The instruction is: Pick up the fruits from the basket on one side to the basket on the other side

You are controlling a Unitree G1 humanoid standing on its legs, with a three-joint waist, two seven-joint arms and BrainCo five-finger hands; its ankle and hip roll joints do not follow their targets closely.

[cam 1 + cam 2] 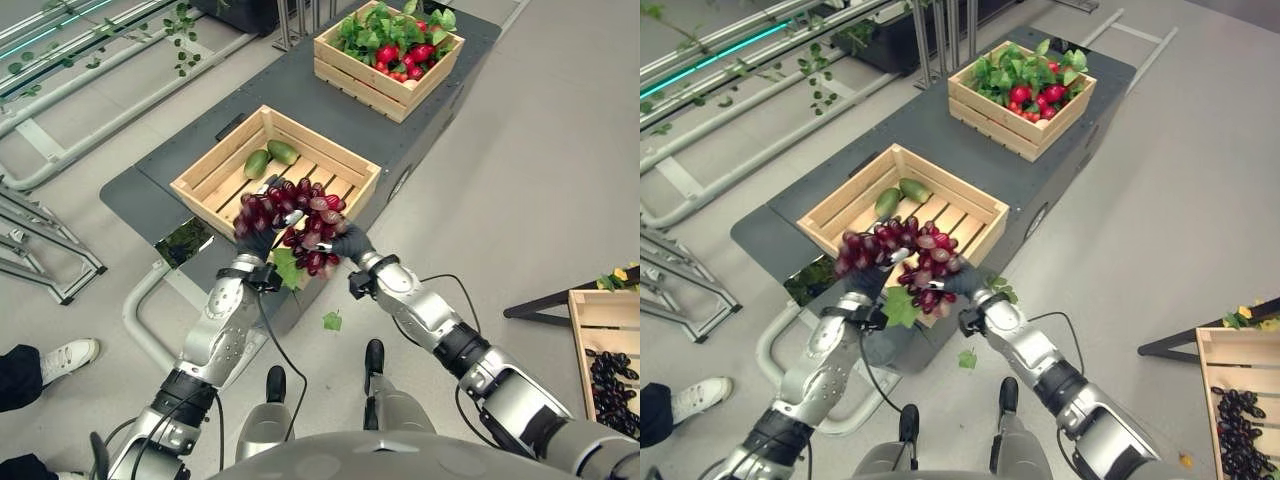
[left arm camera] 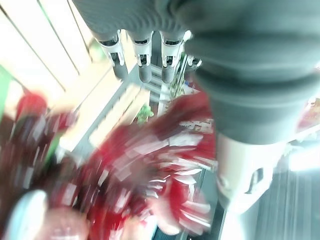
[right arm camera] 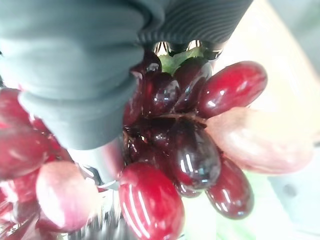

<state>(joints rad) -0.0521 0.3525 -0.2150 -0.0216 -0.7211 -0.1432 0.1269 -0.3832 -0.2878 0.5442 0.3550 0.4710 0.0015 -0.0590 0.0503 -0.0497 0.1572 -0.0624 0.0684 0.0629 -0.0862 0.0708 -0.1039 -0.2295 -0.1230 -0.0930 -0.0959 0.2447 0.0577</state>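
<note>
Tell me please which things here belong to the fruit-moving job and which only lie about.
Job:
red grapes, held in right hand
near crate with two green fruits
side crate with dark grapes

Lying about:
far crate of red and green produce
fallen leaf
person's white shoe

Both silver-grey arms reach forward, wrists close together. The left hand (image 1: pixel 256 240) and the right hand (image 1: pixel 350 243) face each other, the left fingers spread open, the right fingers curled around a bunch of red grapes (image 1: pixel 300 222).
</note>
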